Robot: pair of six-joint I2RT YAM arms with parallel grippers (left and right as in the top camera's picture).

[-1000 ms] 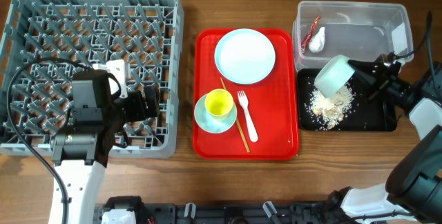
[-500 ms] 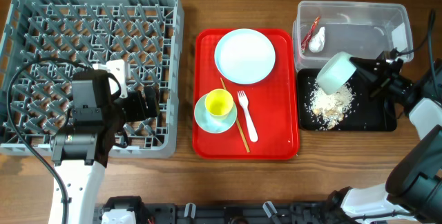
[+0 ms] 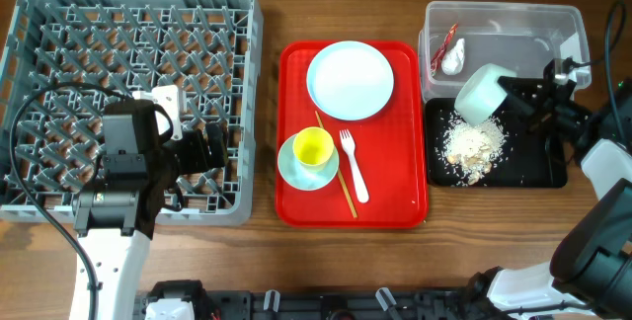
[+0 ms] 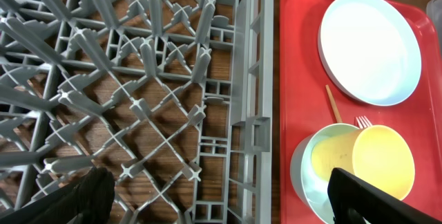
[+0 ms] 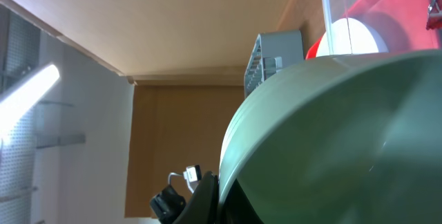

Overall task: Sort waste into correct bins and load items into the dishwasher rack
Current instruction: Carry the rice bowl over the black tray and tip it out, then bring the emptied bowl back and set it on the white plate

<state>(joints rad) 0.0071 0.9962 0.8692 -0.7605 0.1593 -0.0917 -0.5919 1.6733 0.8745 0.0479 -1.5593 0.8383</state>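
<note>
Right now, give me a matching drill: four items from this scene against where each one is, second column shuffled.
Items:
1. yellow cup
2. rice crumbs
3. red-and-white wrapper
4. tilted mint bowl

Places:
A. inside the clear tub
B. clamped in the right gripper
C. in the second mint bowl on the red tray
D. strewn on the black tray

Pairs: 1-C, 2-D, 3-A, 4-B.
</note>
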